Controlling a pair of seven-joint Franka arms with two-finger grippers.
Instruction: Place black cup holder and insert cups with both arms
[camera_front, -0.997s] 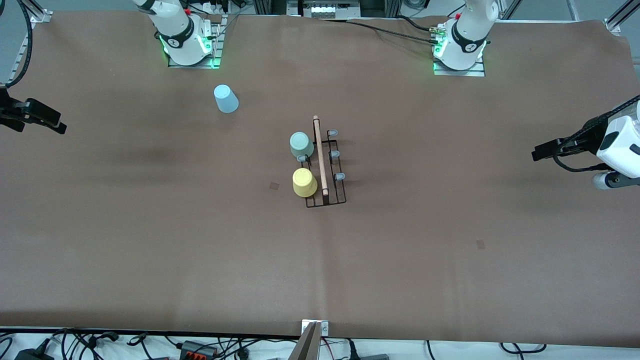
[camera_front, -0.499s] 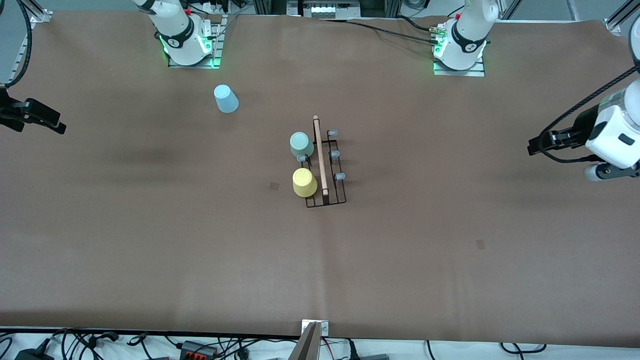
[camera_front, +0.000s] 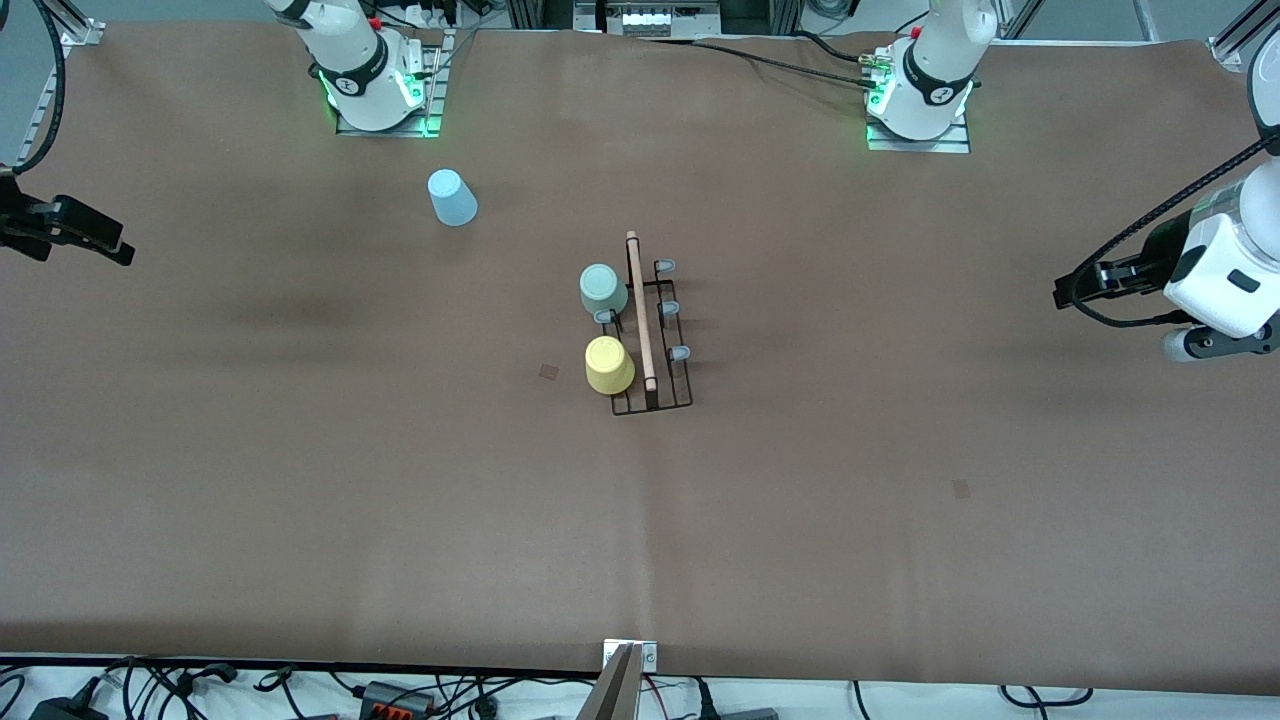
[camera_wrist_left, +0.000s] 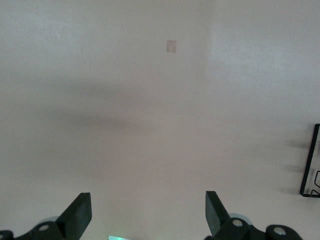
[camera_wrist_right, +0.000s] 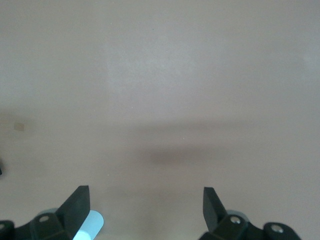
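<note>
The black cup holder (camera_front: 663, 345) with its wooden rod handle stands at the middle of the table. A pale green cup (camera_front: 603, 290) and a yellow cup (camera_front: 609, 365) sit upside down on its prongs on the side toward the right arm's end. The light blue cup (camera_front: 452, 197) stands upside down on the table near the right arm's base. My left gripper (camera_front: 1066, 293) is open and empty over the left arm's end of the table; its wrist view (camera_wrist_left: 147, 215) shows a corner of the holder (camera_wrist_left: 311, 165). My right gripper (camera_front: 118, 254) is open and empty over the right arm's end (camera_wrist_right: 145, 207).
Three grey-tipped prongs (camera_front: 670, 308) on the holder's side toward the left arm's end carry no cup. Small brown patches lie on the table cover (camera_front: 548, 371) (camera_front: 961, 488). Cables run along the table edge nearest the front camera.
My left arm has turned a little, its gripper shifting slightly. The right arm and the cups have not moved.
</note>
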